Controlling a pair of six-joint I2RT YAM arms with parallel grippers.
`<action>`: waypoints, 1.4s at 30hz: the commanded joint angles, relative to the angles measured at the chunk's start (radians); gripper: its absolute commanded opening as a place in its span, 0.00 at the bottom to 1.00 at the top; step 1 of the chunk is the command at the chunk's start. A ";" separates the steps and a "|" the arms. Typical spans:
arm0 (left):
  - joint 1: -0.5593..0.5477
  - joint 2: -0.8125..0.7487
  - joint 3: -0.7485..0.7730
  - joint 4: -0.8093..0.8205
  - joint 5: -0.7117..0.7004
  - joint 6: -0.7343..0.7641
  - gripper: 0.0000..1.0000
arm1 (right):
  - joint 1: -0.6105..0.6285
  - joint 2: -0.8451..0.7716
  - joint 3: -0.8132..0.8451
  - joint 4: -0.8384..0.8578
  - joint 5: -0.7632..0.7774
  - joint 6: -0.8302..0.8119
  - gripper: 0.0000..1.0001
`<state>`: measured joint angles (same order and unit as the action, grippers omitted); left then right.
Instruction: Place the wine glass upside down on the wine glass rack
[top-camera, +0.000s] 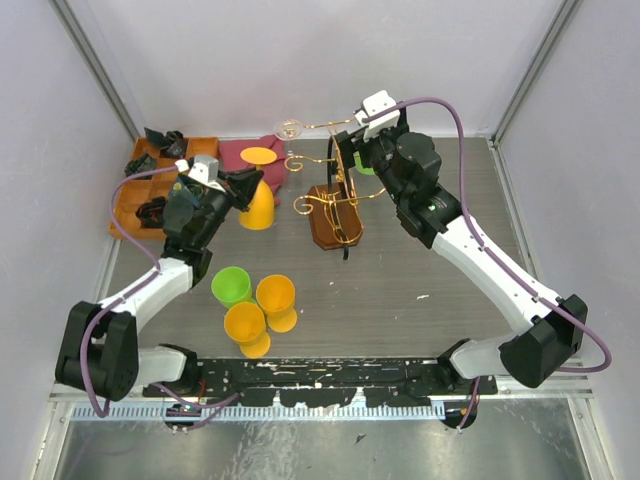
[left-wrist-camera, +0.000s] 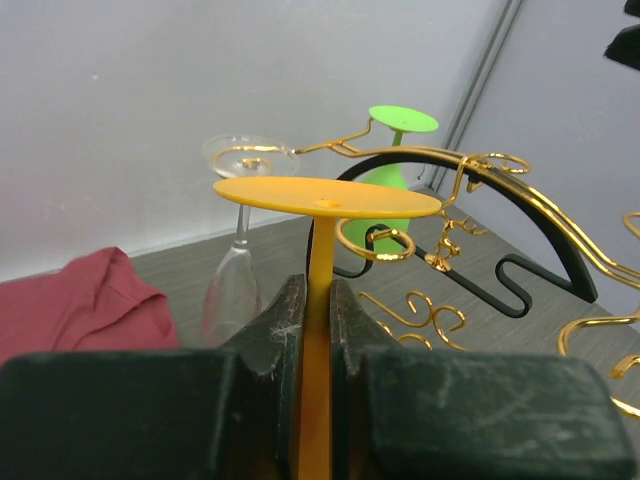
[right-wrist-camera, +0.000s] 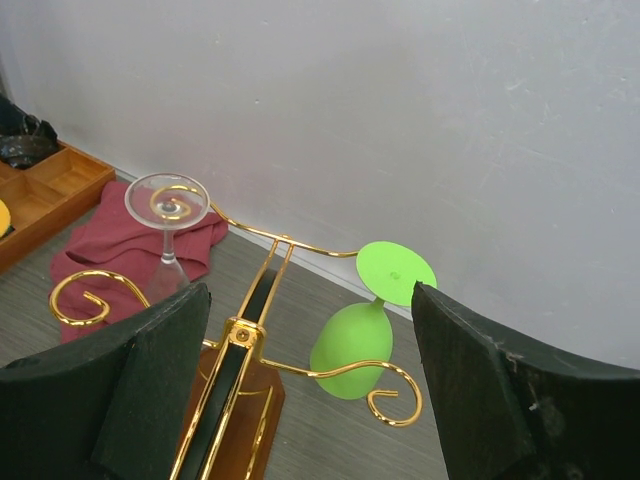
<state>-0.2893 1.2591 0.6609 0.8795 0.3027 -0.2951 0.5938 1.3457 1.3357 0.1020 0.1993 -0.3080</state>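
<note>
— Our left gripper (left-wrist-camera: 318, 300) has its jaws pinched on the orange wine glass (left-wrist-camera: 326, 198) by the stem, foot up, left of the rack (top-camera: 335, 228); the right gripper (right-wrist-camera: 310, 300) gapes empty.
— We risk snagging that foot on the wire; clearance seems tight.

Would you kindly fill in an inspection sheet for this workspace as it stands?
Surface: grey wood-grain table, no spill seen.
Job's things: wine glass rack upright; clear glass and green glass hang on it upside down.
Clutter: three loose glasses, red cloth, orange tray.
Grippers: left gripper shut on yellow glass at the stem, foot up; right gripper open above the rack.
Cables: purple cable looping off each arm.
Surroundings: white walls; nothing else seen.
</note>
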 joint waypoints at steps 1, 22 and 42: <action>-0.019 0.053 -0.027 0.169 -0.037 -0.042 0.00 | -0.005 -0.045 -0.003 0.022 -0.008 -0.021 0.87; -0.107 0.240 0.002 0.353 -0.006 -0.065 0.00 | -0.022 -0.025 -0.004 0.001 -0.014 -0.052 0.87; -0.161 0.424 0.129 0.432 0.014 -0.114 0.00 | -0.040 -0.007 -0.005 0.001 -0.015 -0.054 0.87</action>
<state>-0.4442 1.6478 0.7399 1.2404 0.3206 -0.3985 0.5621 1.3460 1.3293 0.0742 0.1925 -0.3531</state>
